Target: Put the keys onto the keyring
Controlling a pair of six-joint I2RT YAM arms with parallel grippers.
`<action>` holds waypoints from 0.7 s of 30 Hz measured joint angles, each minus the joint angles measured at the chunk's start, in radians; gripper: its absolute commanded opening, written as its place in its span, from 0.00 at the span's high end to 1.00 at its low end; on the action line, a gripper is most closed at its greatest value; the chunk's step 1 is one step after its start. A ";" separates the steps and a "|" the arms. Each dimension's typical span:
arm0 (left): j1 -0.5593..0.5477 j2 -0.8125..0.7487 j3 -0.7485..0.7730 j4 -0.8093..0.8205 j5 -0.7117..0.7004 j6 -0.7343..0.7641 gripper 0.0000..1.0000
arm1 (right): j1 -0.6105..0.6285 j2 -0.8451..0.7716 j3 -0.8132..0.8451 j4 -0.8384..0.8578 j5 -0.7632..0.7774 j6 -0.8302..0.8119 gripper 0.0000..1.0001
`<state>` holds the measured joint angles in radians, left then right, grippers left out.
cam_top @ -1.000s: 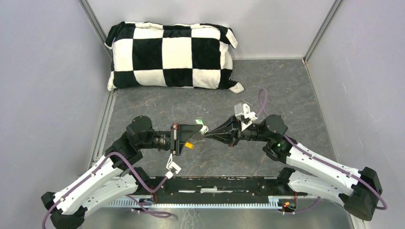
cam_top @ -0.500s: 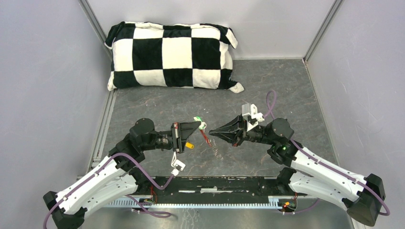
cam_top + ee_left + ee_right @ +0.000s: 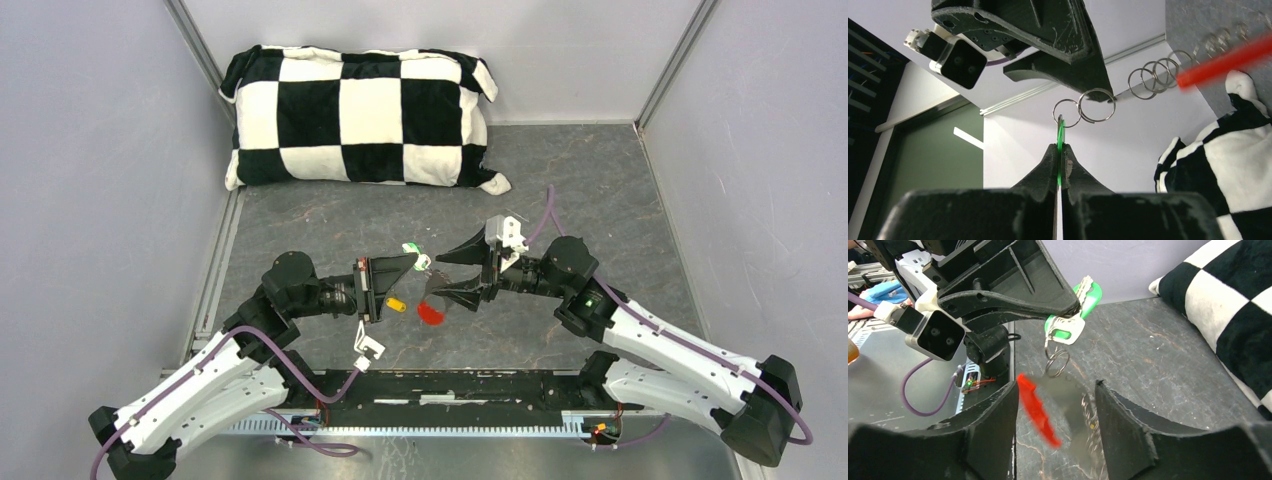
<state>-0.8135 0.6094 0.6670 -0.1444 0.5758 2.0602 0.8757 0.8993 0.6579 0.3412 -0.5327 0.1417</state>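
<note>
The left end effector (image 3: pixel 415 262) is pinching the green key (image 3: pixel 1074 315) by its head, fingers pressed tight on it and holding it up over the table (image 3: pixel 600 200). The right end effector (image 3: pixel 1055 385) is facing it with its jaws standing wide and the keyring's loops hanging loose between them. The keyring (image 3: pixel 1096 105) is hanging from the green key as a string of thin loops, and its red tag (image 3: pixel 432 313) is dangling low between the two arms, blurred, so it is probably swinging. The yellow key (image 3: pixel 396 305) is showing just beside the left end effector; whether it is joined to anything cannot be told. To do this step well, the right arm is best waiting for the tag to settle, then taking one loop squarely near the green key, while the left grip is staying firm so the key is not twisting
</note>
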 measured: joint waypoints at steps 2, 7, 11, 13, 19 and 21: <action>0.000 -0.002 -0.002 0.007 0.010 0.000 0.98 | 0.000 0.007 0.005 0.001 -0.005 -0.011 0.32; 0.000 -0.003 -0.002 0.020 0.022 0.000 0.98 | 0.000 0.013 0.006 0.000 -0.035 -0.020 0.34; 0.000 -0.003 -0.003 0.021 0.028 0.000 0.98 | -0.001 0.006 0.006 -0.009 -0.064 -0.025 0.37; 0.000 -0.003 -0.003 0.021 0.028 0.000 0.98 | -0.001 -0.001 0.006 -0.016 -0.073 -0.026 0.38; 0.000 -0.003 -0.003 0.021 0.034 0.000 0.98 | -0.002 -0.019 0.027 -0.099 -0.091 -0.073 0.40; 0.000 -0.003 -0.003 0.020 0.050 0.000 0.98 | -0.015 -0.019 0.063 -0.172 -0.086 -0.121 0.39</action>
<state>-0.8135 0.6064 0.6643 -0.1246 0.6254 2.0602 0.8604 0.8803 0.7204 0.1688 -0.6189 0.0212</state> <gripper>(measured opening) 0.040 0.601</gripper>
